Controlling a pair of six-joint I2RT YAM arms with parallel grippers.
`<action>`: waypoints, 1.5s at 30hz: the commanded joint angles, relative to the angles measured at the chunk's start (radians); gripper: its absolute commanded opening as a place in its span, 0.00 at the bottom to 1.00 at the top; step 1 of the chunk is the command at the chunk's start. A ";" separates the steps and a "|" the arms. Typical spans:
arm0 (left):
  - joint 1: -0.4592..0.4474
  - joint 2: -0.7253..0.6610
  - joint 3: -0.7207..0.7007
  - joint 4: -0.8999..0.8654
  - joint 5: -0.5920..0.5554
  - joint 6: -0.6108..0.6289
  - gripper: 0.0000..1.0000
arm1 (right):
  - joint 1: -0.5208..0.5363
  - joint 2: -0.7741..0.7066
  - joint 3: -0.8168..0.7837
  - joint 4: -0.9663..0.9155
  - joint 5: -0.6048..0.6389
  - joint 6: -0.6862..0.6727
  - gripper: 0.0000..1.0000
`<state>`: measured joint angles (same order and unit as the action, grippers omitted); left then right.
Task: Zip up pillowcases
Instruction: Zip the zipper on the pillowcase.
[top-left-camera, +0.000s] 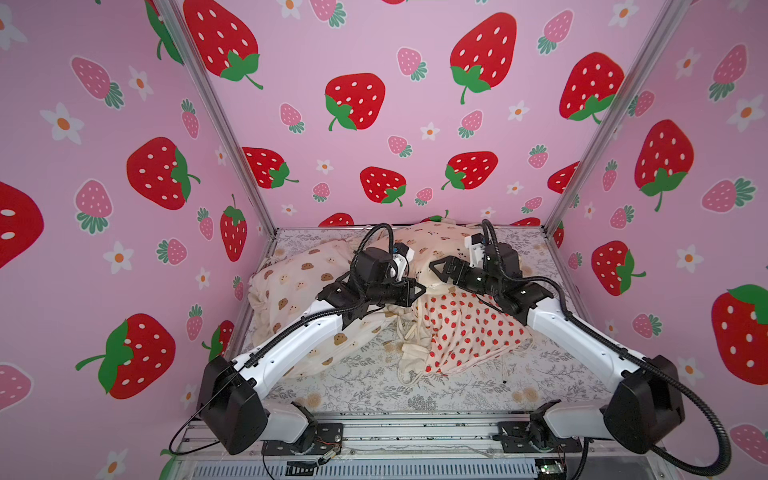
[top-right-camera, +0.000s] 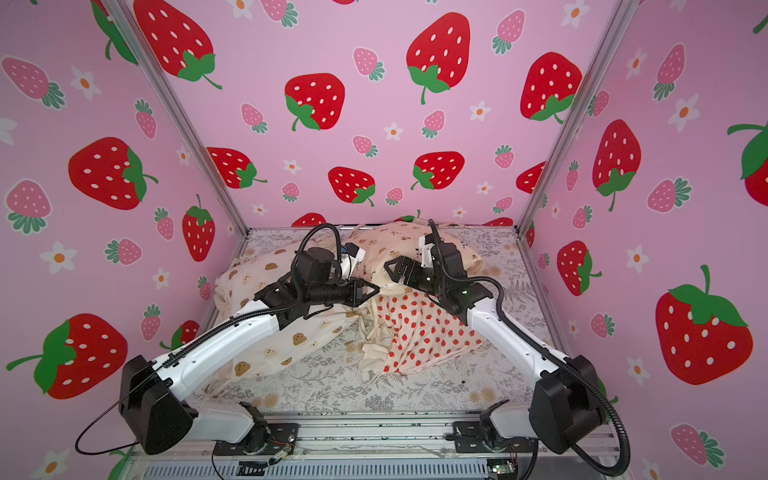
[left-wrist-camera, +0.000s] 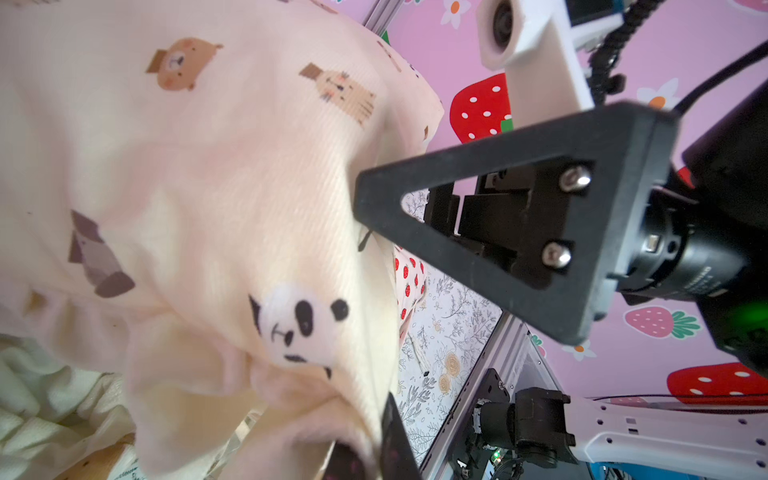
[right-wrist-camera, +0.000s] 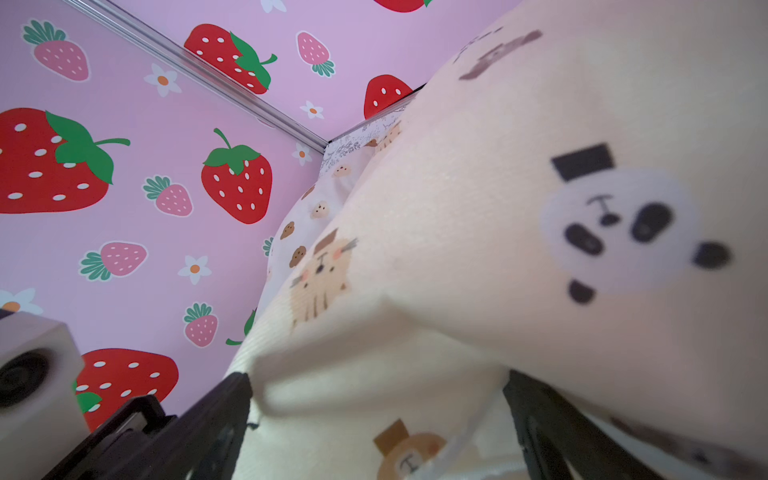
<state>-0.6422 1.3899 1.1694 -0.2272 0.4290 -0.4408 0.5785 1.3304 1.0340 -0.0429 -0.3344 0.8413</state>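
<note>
Pink walls printed with red strawberries and white flowers are closing in your workspace on three sides, with aluminium posts running up the two far corners. A grey fern-and-flower sheet is covering the surface, and a metal rail is carrying both arm bases along the near edge. Three stuffed pillowcases are crowding the sheet. The bear-face pillowcase is sprawling on the left, the strawberry pillowcase is lying right of centre, and the bears-and-pandas pillowcase is sitting against the back wall. Your left pincer is resting with its tips together at that rear pillowcase's near edge; it is pinching cloth. Your right pincer is standing wide apart, a fold of the same pillowcase bulging between its fingers.
</note>
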 joint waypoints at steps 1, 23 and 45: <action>0.001 0.007 -0.021 0.030 0.008 0.059 0.00 | -0.011 -0.103 -0.064 -0.022 0.004 -0.053 1.00; 0.003 0.033 -0.094 0.178 0.078 0.201 0.00 | 0.132 -0.228 -0.045 -0.363 0.022 -0.446 0.44; 0.001 0.013 -0.145 0.262 0.119 0.217 0.00 | -0.002 -0.142 -0.168 -0.018 -0.311 -0.127 0.49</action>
<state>-0.6422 1.4162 1.0306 -0.0147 0.5114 -0.2478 0.5777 1.1904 0.8867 -0.1284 -0.6048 0.6674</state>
